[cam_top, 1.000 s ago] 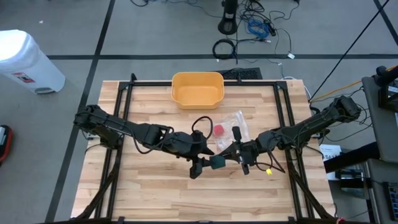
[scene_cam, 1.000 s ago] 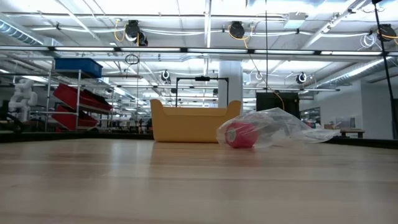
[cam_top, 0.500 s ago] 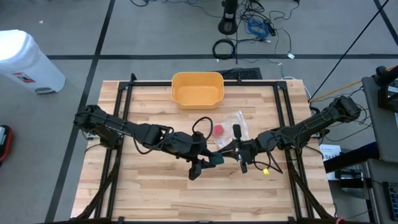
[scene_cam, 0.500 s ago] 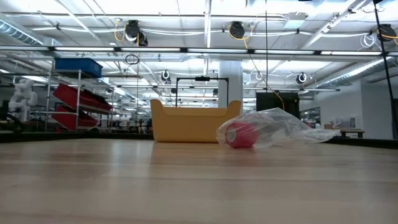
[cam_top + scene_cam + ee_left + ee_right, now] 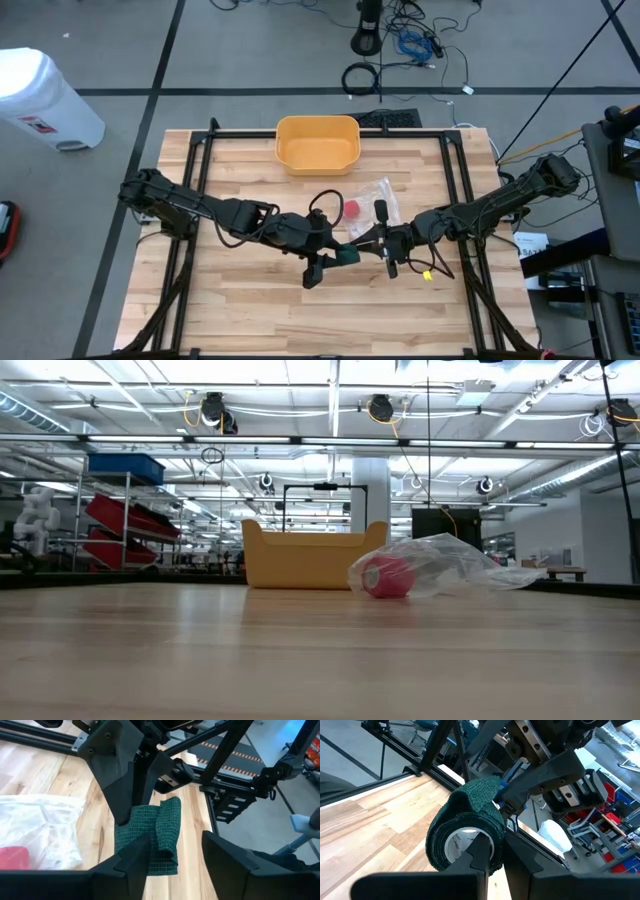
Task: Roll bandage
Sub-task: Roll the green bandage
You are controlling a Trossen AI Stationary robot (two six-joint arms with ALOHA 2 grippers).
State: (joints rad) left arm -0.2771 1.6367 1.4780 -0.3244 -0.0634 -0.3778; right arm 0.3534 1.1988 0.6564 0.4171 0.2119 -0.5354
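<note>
A dark green bandage roll point(image 5: 347, 256) with a white core point(image 5: 461, 843) hangs above the middle of the table between my two grippers. My right gripper point(image 5: 374, 246) comes from the table's right and is shut on the roll. My left gripper point(image 5: 332, 260) comes from the left and is open. The bandage's loose end point(image 5: 169, 822) sticks up from the roll between the left fingers. The low view shows neither gripper. My left gripper has one finger point(image 5: 138, 858) right in front of the loose end point(image 5: 169, 822), with a gap to the other finger; I cannot tell whether it touches. My right gripper has one finger point(image 5: 480, 851) in the white core and the other outside the wound wall point(image 5: 496, 836). It comes roughly level from the table's right. The roll is lifted clear of the table.
A yellow bin point(image 5: 317, 143) stands at the far middle. A clear plastic bag point(image 5: 375, 195) with a red roll point(image 5: 353, 209) inside lies just beyond the grippers. A small yellow piece point(image 5: 432, 274) lies by the right arm. Black frame rails point(image 5: 196, 190) run along both sides.
Both arms have stayed in place. The green patch showing between the two grippers in the high view has grown smaller and lies closer to my left gripper.
</note>
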